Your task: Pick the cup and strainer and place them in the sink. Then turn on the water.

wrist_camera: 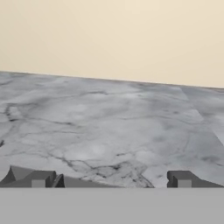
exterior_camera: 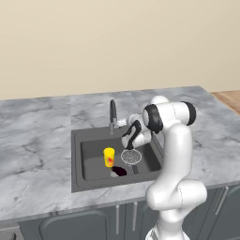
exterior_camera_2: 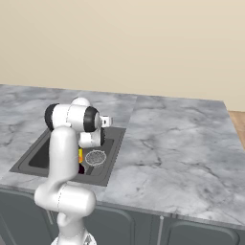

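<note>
Yellow cup inside sink, strainer beside

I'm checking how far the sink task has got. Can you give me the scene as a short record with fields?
cup: yellow cup upright inside the sink
strainer: strainer in the basin, right of the cup
tap: dark tap at the sink's back rim, no stream visible
end effector: end effector open, holding nothing, facing across the marble counter
left to do: turn on the water
</note>
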{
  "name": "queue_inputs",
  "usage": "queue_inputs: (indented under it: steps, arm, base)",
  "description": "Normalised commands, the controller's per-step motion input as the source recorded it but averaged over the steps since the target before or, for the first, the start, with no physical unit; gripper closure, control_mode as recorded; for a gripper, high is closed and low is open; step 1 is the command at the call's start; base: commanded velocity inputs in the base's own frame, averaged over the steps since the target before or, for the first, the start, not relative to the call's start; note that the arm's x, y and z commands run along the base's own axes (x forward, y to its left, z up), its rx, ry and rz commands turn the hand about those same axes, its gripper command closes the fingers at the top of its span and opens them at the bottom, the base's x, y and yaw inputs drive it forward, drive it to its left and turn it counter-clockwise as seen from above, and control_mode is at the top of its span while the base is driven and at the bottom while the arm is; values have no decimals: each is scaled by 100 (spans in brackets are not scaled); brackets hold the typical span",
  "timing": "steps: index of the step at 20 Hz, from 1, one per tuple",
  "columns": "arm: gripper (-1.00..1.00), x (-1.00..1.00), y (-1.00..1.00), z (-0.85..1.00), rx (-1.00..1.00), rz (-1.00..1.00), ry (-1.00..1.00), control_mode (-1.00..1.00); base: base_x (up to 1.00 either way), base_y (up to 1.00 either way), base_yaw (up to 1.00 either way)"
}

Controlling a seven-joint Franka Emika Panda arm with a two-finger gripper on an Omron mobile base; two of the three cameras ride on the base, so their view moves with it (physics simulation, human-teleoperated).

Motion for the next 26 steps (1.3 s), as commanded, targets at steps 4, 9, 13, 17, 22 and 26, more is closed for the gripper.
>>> queue_inputs:
  steps: [4, 9, 13, 17, 22, 26]
  arm:
    - [-100, -2, -43, 0, 3, 0, -1, -100]
    - [-100, 0, -48, 0, 4, 0, -1, -100]
    - [-100, 0, -50, 0, 4, 0, 0, -100]
    - [-100, 0, -55, 0, 5, 0, 0, -100]
    - [-100, 0, -60, 0, 5, 0, 0, -100]
    - [-100, 0, -58, 0, 1, 0, -1, -100]
  base:
    - [0, 0, 0]
    - [0, 0, 0]
    - [0, 0, 0]
    - [0, 0, 0]
    - [0, 0, 0]
    - [0, 0, 0]
